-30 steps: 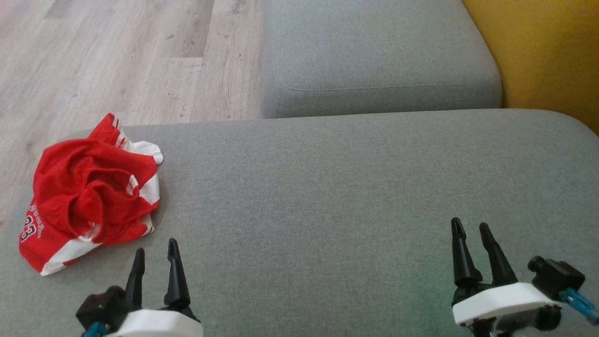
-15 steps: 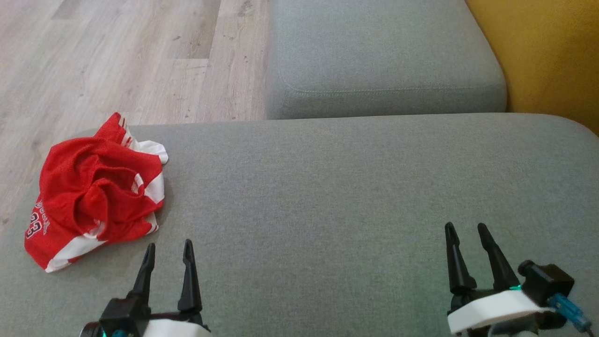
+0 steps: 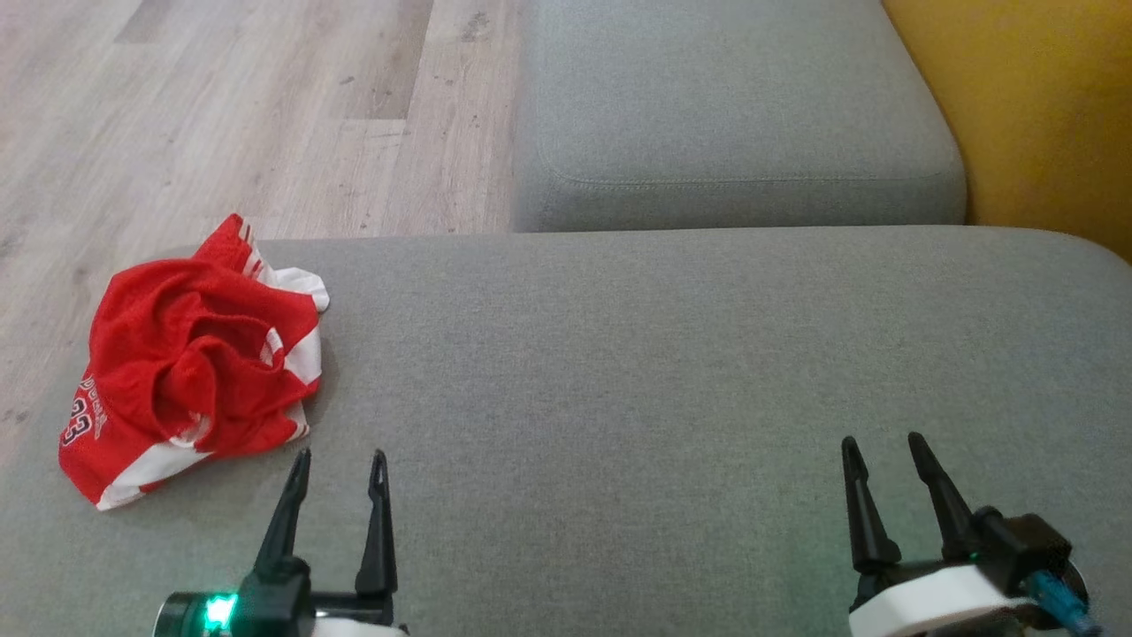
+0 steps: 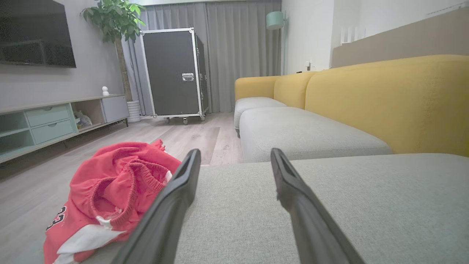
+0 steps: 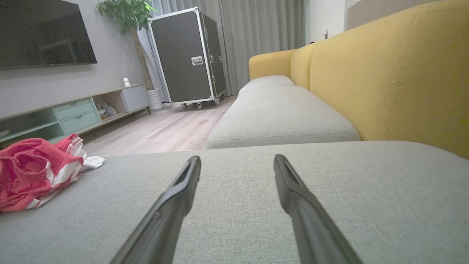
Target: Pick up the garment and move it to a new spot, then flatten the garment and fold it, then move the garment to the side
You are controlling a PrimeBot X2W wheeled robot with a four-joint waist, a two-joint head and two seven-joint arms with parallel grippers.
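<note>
garment: red-and-white sports top or shorts, hard to say which (image 3: pixel 195 363); bunched in a crumpled heap on the grey cushion (image 3: pixel 619 372), at that cushion's left end, right up by the far-left corner; one white bit pokes out on the side toward the cushion's middle

left gripper: (image 3: pixel 340 456) low over the cushion's near edge, toward its left end; jaws spread wide with nothing between them; tips just short of the heap, not touching it

right gripper: (image 3: pixel 883 440) low over the cushion's near edge too, but toward the right end, well apart from the garment; jaws wide and empty

done so far: nothing as far as I can see lol; the heap isn't lifted, isn't spread out, isn't folded

left to do: the whole lot; grab it, carry it to another spot on the cushion, smooth it flat, fold it, shove it aside

room to work: the cushion's middle and right end are bare fabric; looks like plenty of space to lay the thing out

step in hand (my guess): lining up for the first grab; the left one is better placed for it

worry: the heap sits at the cushion's corner, next to the floor (image 3: pixel 221 106); a sloppy pinch might drag it off
</note>
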